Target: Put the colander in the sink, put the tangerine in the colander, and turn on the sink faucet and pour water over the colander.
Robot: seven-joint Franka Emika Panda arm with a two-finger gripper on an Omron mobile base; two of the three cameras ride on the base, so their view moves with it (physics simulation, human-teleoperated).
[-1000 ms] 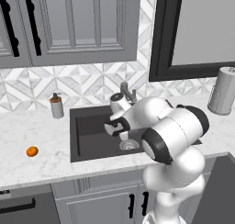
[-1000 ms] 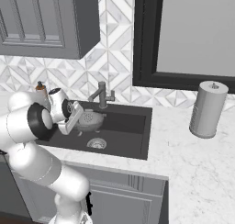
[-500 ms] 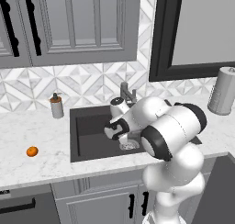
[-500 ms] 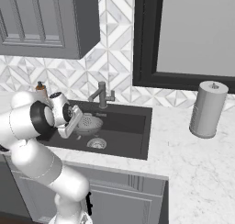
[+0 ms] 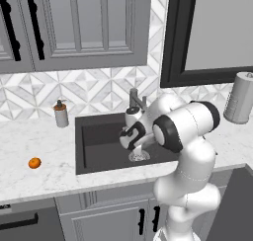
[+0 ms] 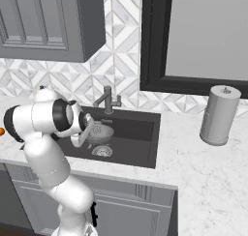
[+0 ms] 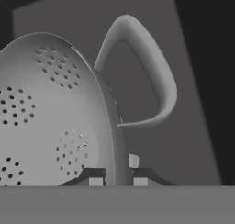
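Inside the sink [image 6: 145, 133], the gripper [image 7: 117, 181] is clamped on the rim of the colander [image 7: 50, 113] (beside one loop handle), holding it near the drain. The tangerine [image 5: 34, 163] lies on the counter, well left of the sink.

The arm [image 5: 185, 136] is a smooth, glossy white, built from fat rounded segments that swell like stacked bulbs. Dark grey, nearly black bands ring the joints, the broadest one circling the big elbow drum behind the jaws. The base column [image 6: 68, 194] is the same plain white, thick and curving. Just behind the jaws the hand [image 5: 132, 135] is white with dark trim. Two small dark fingertips [image 7: 96, 177] carry pale square pads.
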